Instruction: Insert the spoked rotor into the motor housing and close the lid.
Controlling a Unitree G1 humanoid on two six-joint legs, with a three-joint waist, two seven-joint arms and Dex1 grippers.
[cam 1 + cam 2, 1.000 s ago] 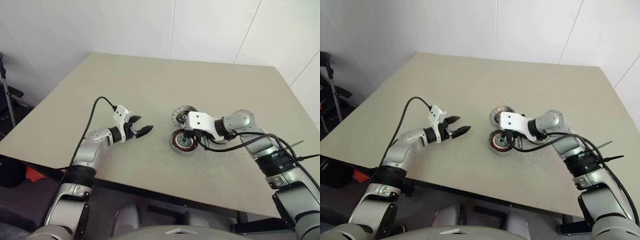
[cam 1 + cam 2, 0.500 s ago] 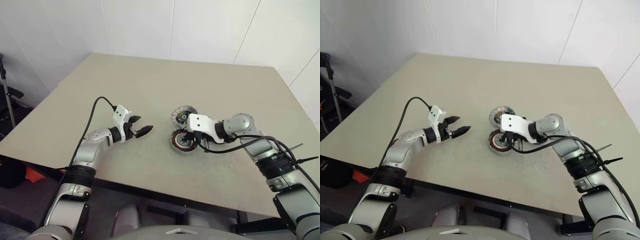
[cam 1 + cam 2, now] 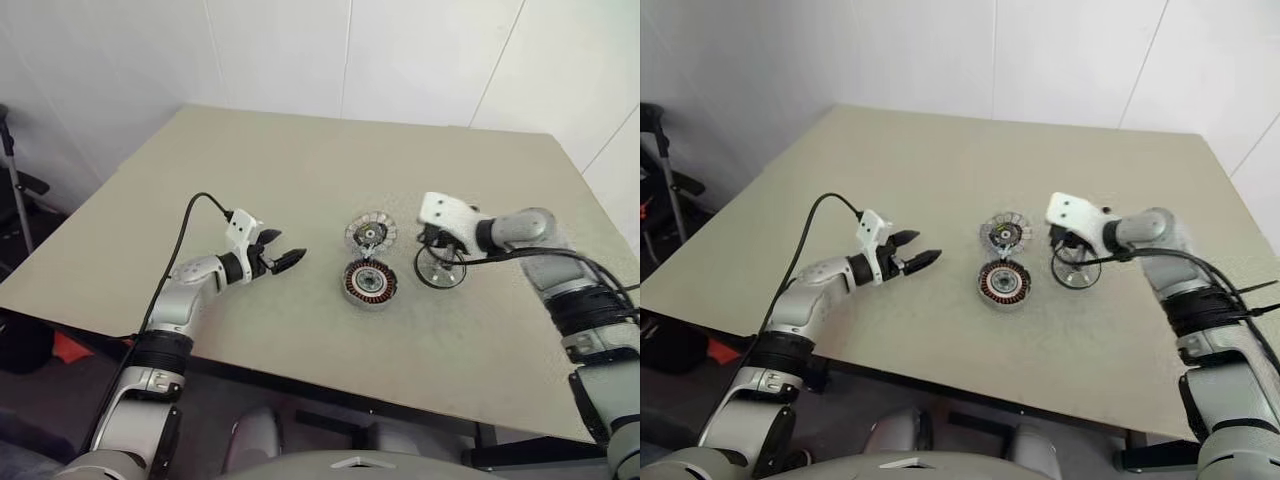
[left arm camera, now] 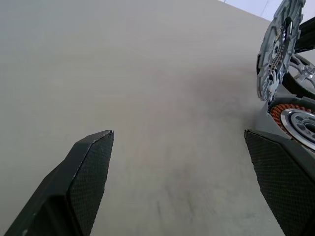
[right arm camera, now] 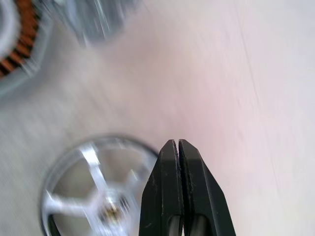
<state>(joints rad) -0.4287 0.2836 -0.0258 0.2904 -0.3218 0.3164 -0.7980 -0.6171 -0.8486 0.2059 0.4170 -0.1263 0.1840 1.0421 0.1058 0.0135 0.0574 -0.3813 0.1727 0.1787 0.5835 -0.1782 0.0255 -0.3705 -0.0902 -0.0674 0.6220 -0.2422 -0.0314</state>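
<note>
Housing (image 3: 369, 282) on table (image 3: 300, 180), copper windings exposed, nothing seated inside. Lid (image 3: 370, 233) hinged up, standing tilted at housing's far edge. Spoked rotor (image 3: 441, 268) flat on table just right of housing, apart from it. Right gripper (image 3: 432, 244) over rotor, fingers pressed together, empty. Left gripper (image 3: 283, 260) spread wide, empty, left of housing.

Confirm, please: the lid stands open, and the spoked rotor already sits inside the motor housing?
Not quite. The lid stands open, but the spoked rotor lies on the table, to the right of the motor housing, as the left eye view shows.
</note>
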